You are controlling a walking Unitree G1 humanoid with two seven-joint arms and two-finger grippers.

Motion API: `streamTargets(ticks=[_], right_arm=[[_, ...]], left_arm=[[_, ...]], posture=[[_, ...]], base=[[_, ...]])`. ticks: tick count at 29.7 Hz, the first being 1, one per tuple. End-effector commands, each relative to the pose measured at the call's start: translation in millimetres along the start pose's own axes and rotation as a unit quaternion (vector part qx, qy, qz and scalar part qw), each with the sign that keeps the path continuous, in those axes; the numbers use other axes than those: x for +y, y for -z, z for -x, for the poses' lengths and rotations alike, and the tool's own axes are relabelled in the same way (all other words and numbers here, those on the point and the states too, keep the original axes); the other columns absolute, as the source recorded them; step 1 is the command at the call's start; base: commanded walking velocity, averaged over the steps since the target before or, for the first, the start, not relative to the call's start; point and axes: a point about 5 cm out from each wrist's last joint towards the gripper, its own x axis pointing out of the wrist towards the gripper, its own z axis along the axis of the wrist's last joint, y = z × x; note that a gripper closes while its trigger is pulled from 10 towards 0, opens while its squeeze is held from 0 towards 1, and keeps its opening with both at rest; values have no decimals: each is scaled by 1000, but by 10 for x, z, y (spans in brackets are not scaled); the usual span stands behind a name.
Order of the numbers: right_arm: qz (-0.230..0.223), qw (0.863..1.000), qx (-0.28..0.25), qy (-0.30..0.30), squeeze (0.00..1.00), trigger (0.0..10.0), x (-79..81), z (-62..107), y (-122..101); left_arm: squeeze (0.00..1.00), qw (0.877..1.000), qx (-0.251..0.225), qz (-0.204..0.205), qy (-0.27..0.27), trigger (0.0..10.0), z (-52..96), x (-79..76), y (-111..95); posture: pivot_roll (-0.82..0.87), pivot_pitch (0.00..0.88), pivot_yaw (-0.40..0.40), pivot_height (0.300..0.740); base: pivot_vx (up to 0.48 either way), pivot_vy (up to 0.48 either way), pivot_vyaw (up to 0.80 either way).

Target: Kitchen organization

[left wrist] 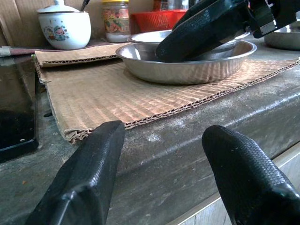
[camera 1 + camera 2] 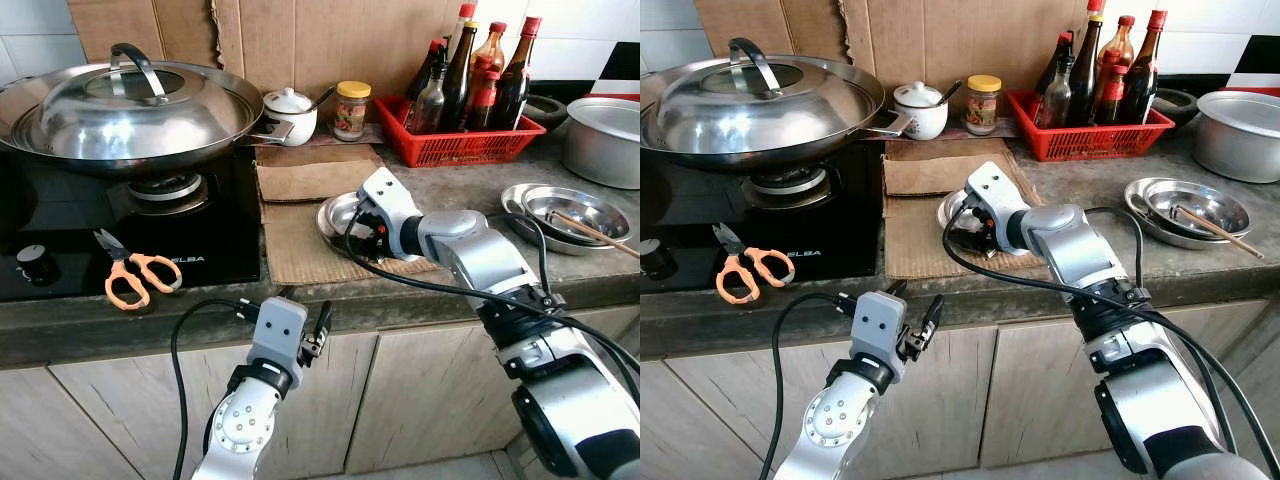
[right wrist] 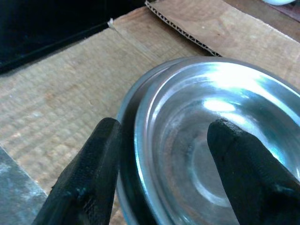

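My left gripper hangs open and empty just in front of the grey stone counter edge. Beyond it, my right gripper is spread wide, one finger either side of the near rim of the stacked shallow steel dishes on the brown corrugated cardboard. I judge them light, stiff and slippery; pinch the rim.

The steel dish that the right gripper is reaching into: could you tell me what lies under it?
The steel dish sits nested in a second steel plate, which rests on a cardboard sheet. The counter beneath the cardboard is covered. The right gripper straddles the dish's rim.
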Motion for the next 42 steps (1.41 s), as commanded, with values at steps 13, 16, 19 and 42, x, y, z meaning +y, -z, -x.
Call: streamTargets(ticks=[13,16,19,42], right_arm=[[28,998,25,52,0,10000,-202,31,-31],[44,998,27,34,0,10000,-142,4,-42],[69,997,41,9,0,10000,-62,-36,-36],[117,992,26,40,0,0,-57,-127,-243]], left_arm=[[0,1000,-10,-1,2,10000,8,-37,-51],[0,1000,-10,-1,1,10000,11,-34,-47],[0,1000,-11,0,1,10000,7,-31,-50],[0,1000,-19,7,-2,10000,-9,-25,-72]], posture=[[128,0,-84,740],[130,0,-81,740],[126,3,-81,740],[133,0,-93,740]], base=[[0,0,0],[0,0,0],[0,0,0],[0,0,0]])
